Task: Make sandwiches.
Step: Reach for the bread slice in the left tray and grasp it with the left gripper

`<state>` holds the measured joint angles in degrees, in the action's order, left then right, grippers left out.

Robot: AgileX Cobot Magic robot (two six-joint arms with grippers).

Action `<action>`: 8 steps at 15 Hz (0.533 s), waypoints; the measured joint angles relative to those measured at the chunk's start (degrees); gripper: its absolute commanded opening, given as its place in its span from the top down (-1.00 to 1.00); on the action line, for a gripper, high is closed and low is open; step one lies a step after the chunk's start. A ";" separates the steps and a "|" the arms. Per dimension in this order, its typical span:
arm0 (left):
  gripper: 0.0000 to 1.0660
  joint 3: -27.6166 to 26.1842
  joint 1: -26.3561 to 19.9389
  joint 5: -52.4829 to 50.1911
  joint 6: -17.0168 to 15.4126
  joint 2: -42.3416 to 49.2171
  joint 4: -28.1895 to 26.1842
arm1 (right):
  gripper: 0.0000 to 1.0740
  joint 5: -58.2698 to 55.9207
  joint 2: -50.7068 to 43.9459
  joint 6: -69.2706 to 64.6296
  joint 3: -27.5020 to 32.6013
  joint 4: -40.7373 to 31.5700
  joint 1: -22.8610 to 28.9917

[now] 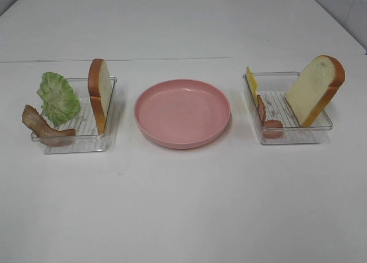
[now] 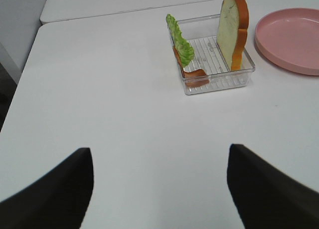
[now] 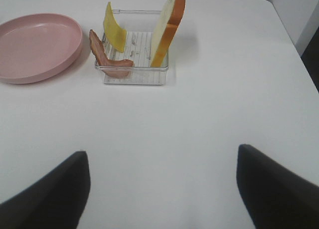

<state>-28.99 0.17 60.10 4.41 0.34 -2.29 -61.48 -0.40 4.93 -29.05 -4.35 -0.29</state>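
No sandwich is assembled; the parts stand in two clear trays. The left tray [image 1: 109, 82] holds a bread slice [image 1: 100, 93] on edge, a green lettuce leaf [image 1: 57, 97] and a brown bacon strip [image 1: 43, 127]. The right tray [image 1: 287, 138] holds a leaning bread slice [image 1: 315, 88], yellow cheese [image 1: 251, 79] and bacon [image 1: 262, 111]. Neither gripper shows in the exterior high view. My left gripper [image 2: 159, 189] is open and empty, well short of the left tray [image 2: 239, 82]. My right gripper [image 3: 162, 189] is open and empty, well short of the right tray [image 3: 134, 79].
An empty pink round plate [image 1: 182, 113] sits between the two trays. Everything rests on a white table [image 1: 183, 205]. A seam crosses the table behind the trays.
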 measured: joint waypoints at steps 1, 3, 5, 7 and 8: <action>-0.35 0.00 0.00 0.00 0.00 0.00 0.00 | -0.41 0.00 0.00 0.00 0.00 0.00 0.00; -0.35 0.00 0.00 0.00 0.00 0.00 0.00 | -0.41 0.00 0.00 0.00 0.00 0.00 0.00; -0.35 0.00 0.00 0.00 0.00 0.00 0.00 | -0.41 0.00 0.00 0.00 0.00 0.00 0.00; -0.35 0.00 0.00 0.00 0.00 0.00 0.00 | -0.41 0.00 0.00 0.00 0.00 0.00 0.00; -0.35 0.00 0.00 0.00 0.00 0.00 0.00 | -0.41 0.00 0.00 0.00 0.00 0.00 0.00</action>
<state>-28.99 0.17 60.10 4.41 0.34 -2.29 -61.48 -0.40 4.93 -29.05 -4.35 -0.29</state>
